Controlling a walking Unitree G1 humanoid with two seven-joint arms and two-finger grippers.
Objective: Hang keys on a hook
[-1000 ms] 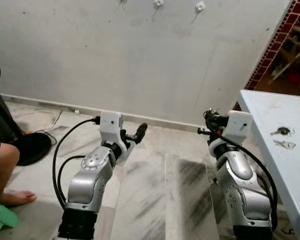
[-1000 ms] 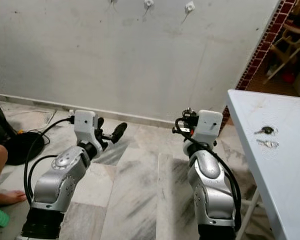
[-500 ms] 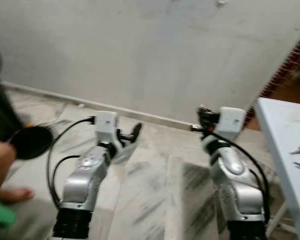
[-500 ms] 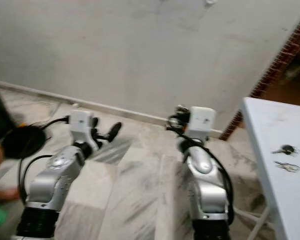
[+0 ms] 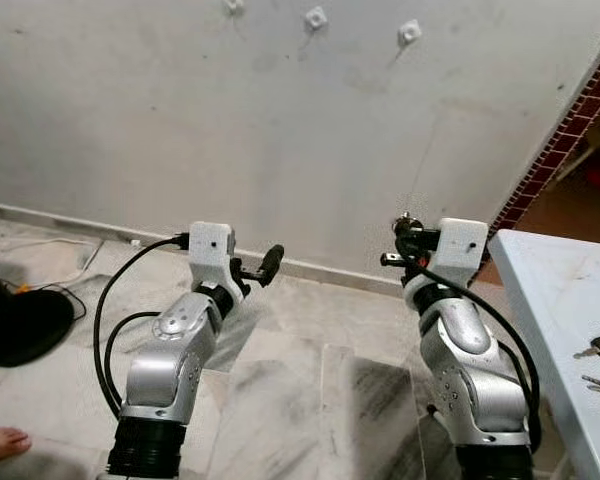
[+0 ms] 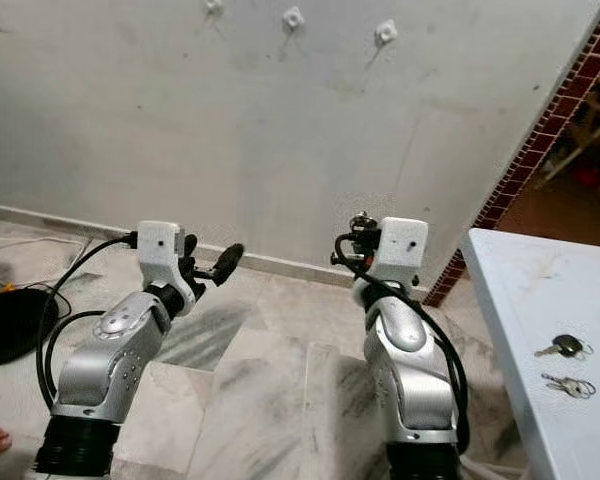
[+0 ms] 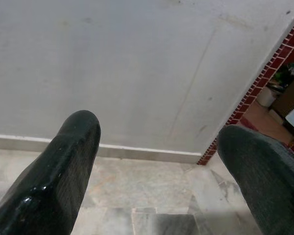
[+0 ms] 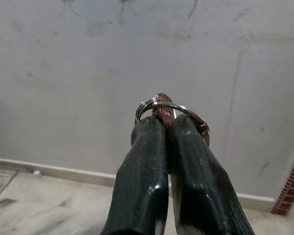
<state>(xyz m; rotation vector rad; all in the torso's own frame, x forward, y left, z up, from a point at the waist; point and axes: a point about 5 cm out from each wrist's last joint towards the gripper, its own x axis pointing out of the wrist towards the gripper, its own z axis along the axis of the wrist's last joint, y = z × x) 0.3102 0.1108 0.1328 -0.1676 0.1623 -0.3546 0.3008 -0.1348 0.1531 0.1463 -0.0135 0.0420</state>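
- Now that my head has come back up from half a second ago, when the view was tipped down and blurred, the wall hooks [image 5: 316, 17] are in frame again, three white ones in a row high on the wall [image 5: 180, 120].
- My right end effector [image 8: 165, 128] is clamped on the keys [image 8: 172, 111]; the ring sticks out past the fingertips, raised in front of me, facing the wall.
- Hooks sit well above the ring, so I judge the step is approach: get closer, then lift.
- My left end effector [image 7: 157, 161] has its fingers apart, holding nothing, pointing at the wall base.
- More keys [image 6: 560, 347] lie on the bench [image 6: 520, 300] to my right, untouched.
- A person's foot [image 5: 2, 442] is on the floor at far left.
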